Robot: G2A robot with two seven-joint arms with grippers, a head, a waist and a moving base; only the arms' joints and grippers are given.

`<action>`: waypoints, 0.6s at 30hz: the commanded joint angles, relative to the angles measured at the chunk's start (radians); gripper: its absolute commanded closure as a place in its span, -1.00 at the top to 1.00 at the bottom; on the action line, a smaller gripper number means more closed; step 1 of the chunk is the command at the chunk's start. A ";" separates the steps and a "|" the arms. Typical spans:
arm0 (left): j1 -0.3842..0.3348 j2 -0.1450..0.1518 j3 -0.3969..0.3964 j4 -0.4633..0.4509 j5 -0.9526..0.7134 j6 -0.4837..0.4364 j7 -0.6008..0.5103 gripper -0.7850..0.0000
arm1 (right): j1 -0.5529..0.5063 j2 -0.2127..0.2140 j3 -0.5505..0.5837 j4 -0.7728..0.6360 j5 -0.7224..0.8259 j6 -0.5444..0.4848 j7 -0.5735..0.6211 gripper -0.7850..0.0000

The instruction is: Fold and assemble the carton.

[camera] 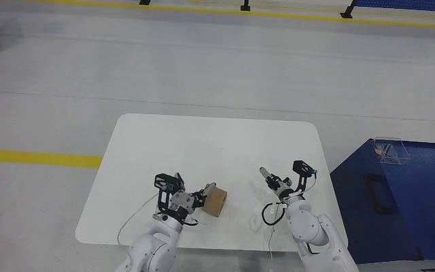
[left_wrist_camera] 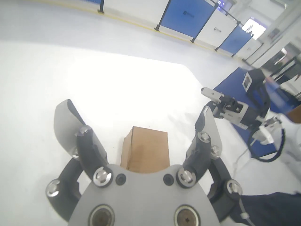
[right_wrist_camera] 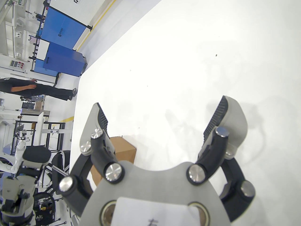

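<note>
My left pincer (left_wrist_camera: pixel 135 114) is spread wide, and the brown cardboard carton (left_wrist_camera: pixel 148 151) stands on the white counter (camera: pixel 204 143) below it. Neither finger touches the carton in the left wrist view. My right pincer (right_wrist_camera: pixel 163 105) is also spread wide, gripping nothing, with bare counter ahead of it. The carton sits off to its side, well apart from its fingers.

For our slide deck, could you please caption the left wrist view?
Left gripper, fingers open, facing a brown carton standing on the white table.
</note>
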 commanded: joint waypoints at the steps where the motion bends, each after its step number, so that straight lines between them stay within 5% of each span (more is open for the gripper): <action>1: -0.022 -0.004 0.049 0.041 0.154 0.031 0.012 -1.00 | 0.000 0.000 0.000 0.000 0.000 0.000 0.000 1.00; 18: -0.085 -0.029 0.145 0.166 0.188 0.028 -0.085 -1.00 | 0.000 0.000 0.000 0.000 0.000 0.000 0.000 1.00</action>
